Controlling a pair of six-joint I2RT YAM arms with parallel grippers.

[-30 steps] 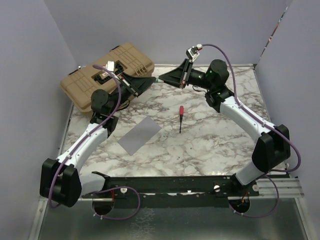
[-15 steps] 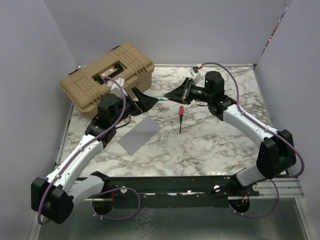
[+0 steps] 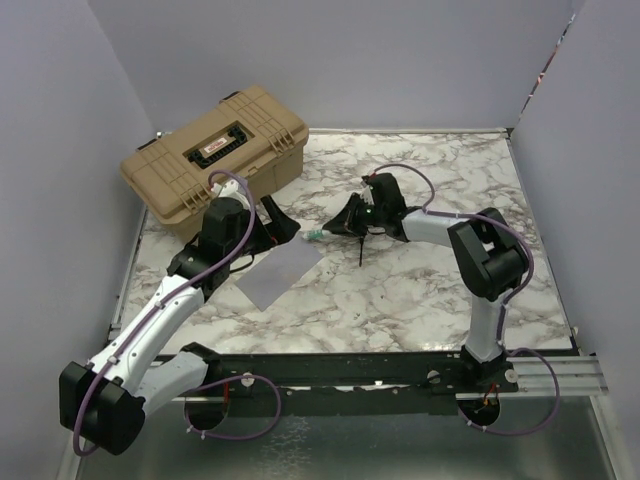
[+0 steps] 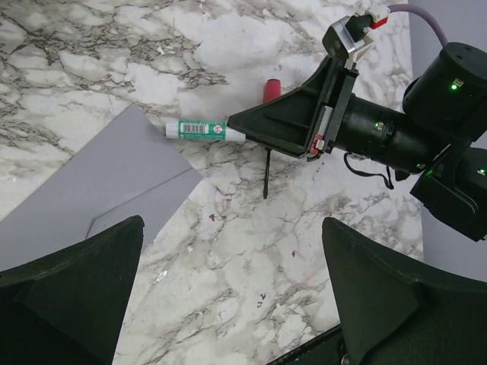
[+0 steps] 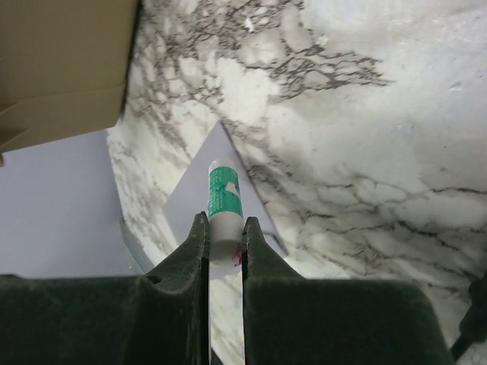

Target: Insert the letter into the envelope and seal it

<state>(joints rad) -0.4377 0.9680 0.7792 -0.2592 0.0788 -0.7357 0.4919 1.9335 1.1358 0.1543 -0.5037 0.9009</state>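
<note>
Grey flat paper envelope (image 3: 282,272) left of centre on marble table (image 3: 430,290); tan letter not visible, maybe inside. Right gripper (image 5: 224,225) clamped on white-green glue stick (image 4: 204,129), tip near envelope's far edge. Left gripper (image 3: 280,220) spread wide, empty, over envelope. Sealing step, probably; next calls for leaving glue stick on table.

Left arm (image 3: 165,305) and right arm (image 3: 432,228): white shells, black joints
Purple cables (image 4: 428,17) loop behind left end effector (image 3: 282,222) and right end effector (image 3: 338,228); green lights (image 4: 453,85) behind the right.
</note>
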